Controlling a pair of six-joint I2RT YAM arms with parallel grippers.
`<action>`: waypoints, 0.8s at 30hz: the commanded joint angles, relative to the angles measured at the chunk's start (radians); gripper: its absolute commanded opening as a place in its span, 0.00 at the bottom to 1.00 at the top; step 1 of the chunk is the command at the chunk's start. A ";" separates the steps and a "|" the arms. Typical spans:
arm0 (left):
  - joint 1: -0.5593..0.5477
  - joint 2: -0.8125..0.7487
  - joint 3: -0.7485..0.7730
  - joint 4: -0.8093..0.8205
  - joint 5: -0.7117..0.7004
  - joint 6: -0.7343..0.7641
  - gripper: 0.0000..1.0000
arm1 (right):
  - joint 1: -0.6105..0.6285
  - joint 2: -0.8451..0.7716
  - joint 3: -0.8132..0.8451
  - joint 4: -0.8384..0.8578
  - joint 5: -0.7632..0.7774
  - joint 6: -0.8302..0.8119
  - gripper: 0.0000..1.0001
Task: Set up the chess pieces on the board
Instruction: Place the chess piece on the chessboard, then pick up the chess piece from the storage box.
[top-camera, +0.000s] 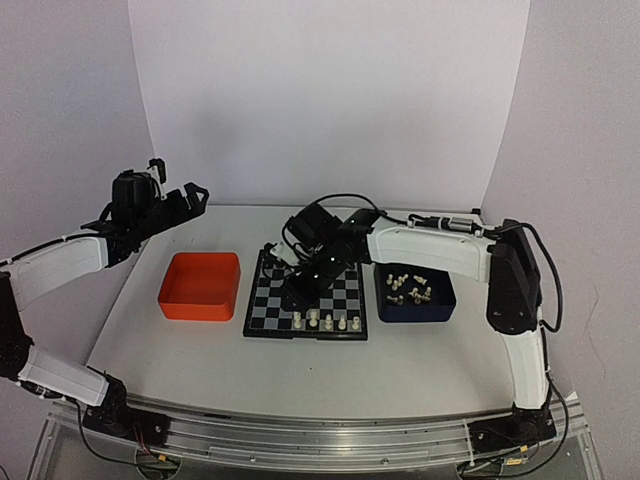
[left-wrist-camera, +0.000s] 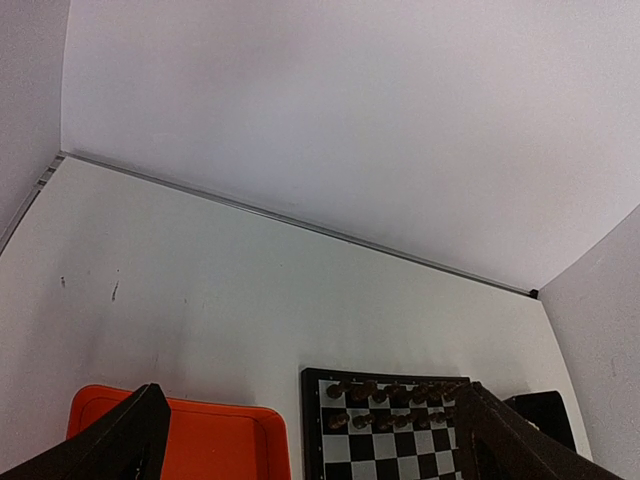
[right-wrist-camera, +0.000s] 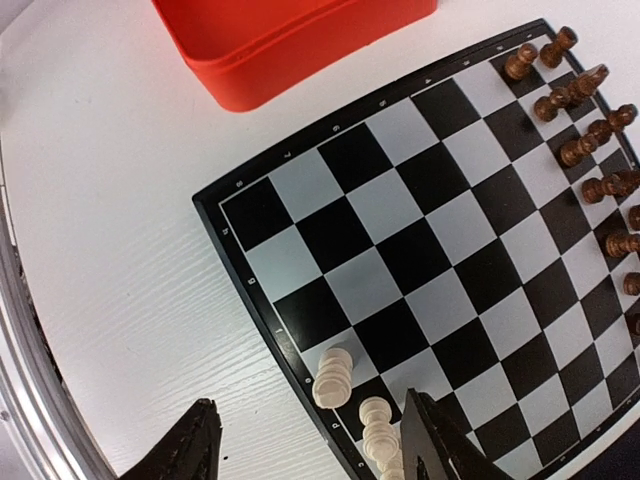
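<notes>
Overhead, blue tray (top-camera: 445, 311) holds cream pieces (top-camera: 408, 291); wrist views show dark pieces (right-wrist-camera: 590, 110) on board's (right-wrist-camera: 400, 190) far rows; right gripper (right-wrist-camera: 310, 408) parted; left gripper (left-wrist-camera: 310, 400) spread wide.

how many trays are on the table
2: an orange tray left of the board, a dark blue tray right of it holding cream pieces. None looks hidden.

1. One board (top-camera: 262, 300).
2. One orange tray (top-camera: 200, 286).
3. One dark blue tray (top-camera: 415, 314).
4. Five cream chess pieces (top-camera: 313, 319) on the board; more lie in the dark blue tray, too small to count.
5. Dark pieces (right-wrist-camera: 583, 148): two rows, number unclear.
</notes>
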 joint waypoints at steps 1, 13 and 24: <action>-0.003 -0.030 -0.006 0.046 -0.014 -0.002 1.00 | -0.020 -0.116 -0.013 0.005 0.012 0.042 0.66; -0.003 0.016 0.041 0.048 -0.008 0.005 1.00 | -0.258 -0.295 -0.179 0.064 -0.005 0.194 0.92; -0.003 0.193 0.166 0.103 -0.028 0.017 1.00 | -0.497 -0.387 -0.366 0.062 0.071 0.248 0.93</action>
